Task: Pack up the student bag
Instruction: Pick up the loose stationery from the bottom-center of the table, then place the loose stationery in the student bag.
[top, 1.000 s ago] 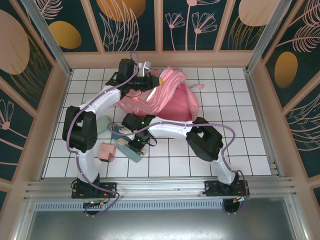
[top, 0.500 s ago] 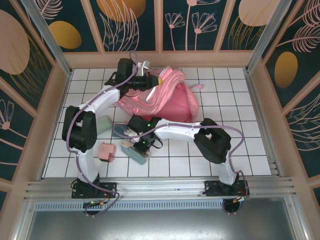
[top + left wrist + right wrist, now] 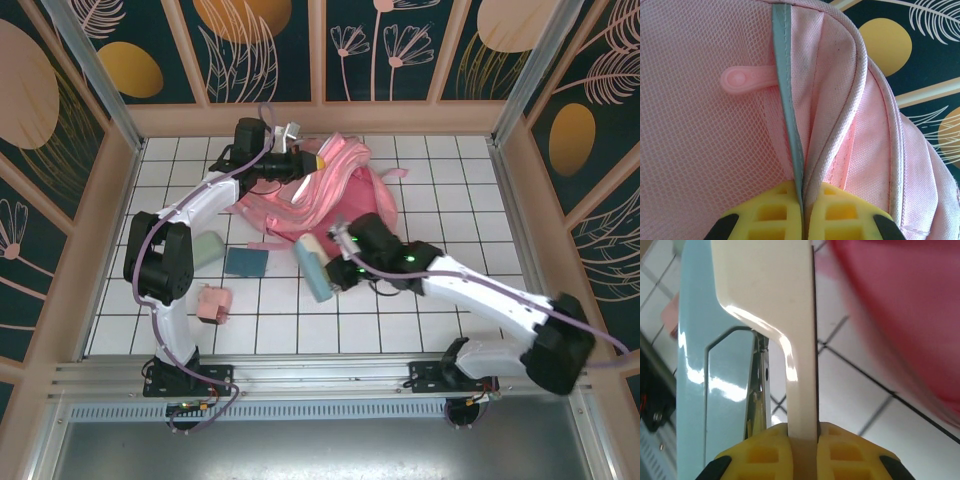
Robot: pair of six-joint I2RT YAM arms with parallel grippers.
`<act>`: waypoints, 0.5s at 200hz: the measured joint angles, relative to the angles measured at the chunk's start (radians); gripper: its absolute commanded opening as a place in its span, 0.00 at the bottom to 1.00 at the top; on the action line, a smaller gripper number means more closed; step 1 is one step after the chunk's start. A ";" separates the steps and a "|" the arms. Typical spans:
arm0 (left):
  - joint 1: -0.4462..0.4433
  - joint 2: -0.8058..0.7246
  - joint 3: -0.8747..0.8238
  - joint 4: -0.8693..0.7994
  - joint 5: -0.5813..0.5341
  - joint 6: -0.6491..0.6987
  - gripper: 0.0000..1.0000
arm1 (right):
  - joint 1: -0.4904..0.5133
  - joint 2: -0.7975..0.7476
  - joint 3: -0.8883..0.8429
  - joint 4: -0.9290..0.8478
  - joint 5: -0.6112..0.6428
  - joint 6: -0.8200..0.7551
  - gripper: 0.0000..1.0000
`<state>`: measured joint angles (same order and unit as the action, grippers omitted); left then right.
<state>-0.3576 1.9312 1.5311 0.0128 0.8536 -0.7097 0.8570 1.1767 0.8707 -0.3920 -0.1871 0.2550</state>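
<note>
2 tools, both gripping. Left tool (image 3: 802, 202) is pinched tight on a seam of the student bag (image 3: 352, 205), which lies by the far edge of the bench (image 3: 450, 300), approx. mid-width. Right tool (image 3: 802, 432) clamps the stapler (image 3: 313, 268) by its cream base only, just beside the bag's near side. Risks: stapler may pivot or slip from that thin grip; if the seam pulls free, the bag sags & blocks entry.
</note>
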 measured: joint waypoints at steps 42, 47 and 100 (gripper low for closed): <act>0.011 -0.021 0.000 -0.002 0.002 -0.003 0.00 | -0.209 -0.177 -0.154 0.045 0.056 0.138 0.00; 0.012 -0.026 0.000 -0.003 0.002 -0.003 0.00 | -0.232 -0.175 -0.158 0.050 0.059 0.153 0.00; 0.023 -0.034 0.109 -0.136 -0.013 0.013 0.00 | -0.318 0.039 -0.042 0.088 0.048 0.308 0.00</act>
<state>-0.3344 1.8969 1.6405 -0.1234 0.8410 -0.6968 0.5388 1.2152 0.8288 -0.3038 -0.1394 0.5632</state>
